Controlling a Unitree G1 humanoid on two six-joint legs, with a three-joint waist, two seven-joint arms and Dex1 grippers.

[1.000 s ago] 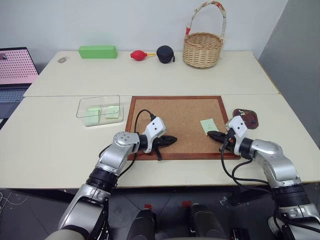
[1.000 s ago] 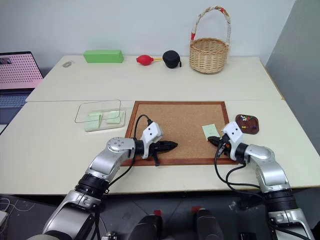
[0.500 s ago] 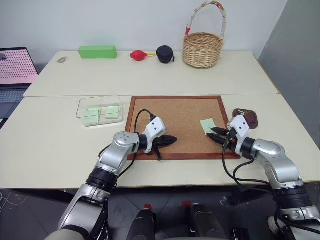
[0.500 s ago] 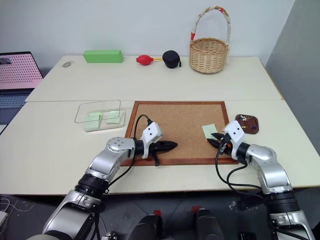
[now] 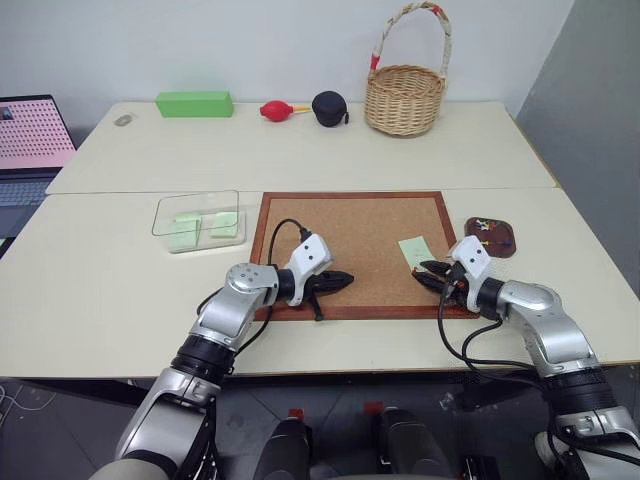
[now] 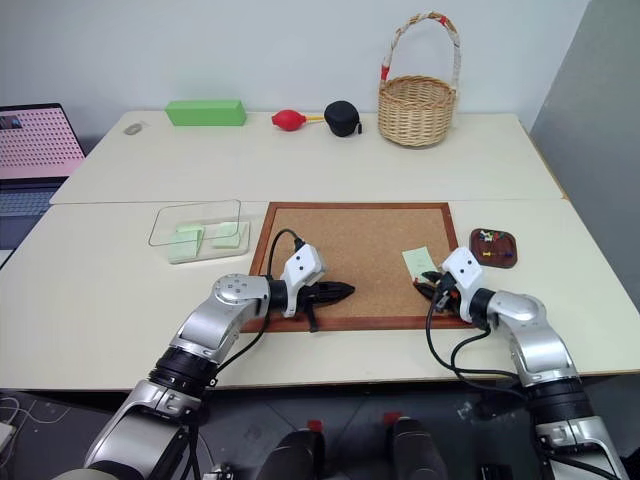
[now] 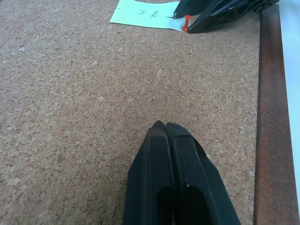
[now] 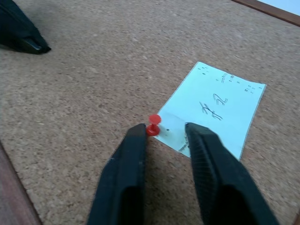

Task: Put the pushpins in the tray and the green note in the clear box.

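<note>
The red pushpin (image 8: pixel 153 124) stands in the near corner of the green note (image 8: pixel 215 111) on the corkboard (image 5: pixel 352 245), between the right fingers (image 8: pixel 140 136), touching one; they stand narrowly apart, gripping nothing. The left fingers (image 7: pixel 164 136) are pressed together, well apart from it.

Pushpin (image 8: pixel 153 125) on note (image 8: pixel 213 112) on corkboard (image 5: pixel 350 232)

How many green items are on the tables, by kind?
green note on the cork board: 1
pale green slips in the clear box: 2
bright green block: 1
Total: 4
</note>
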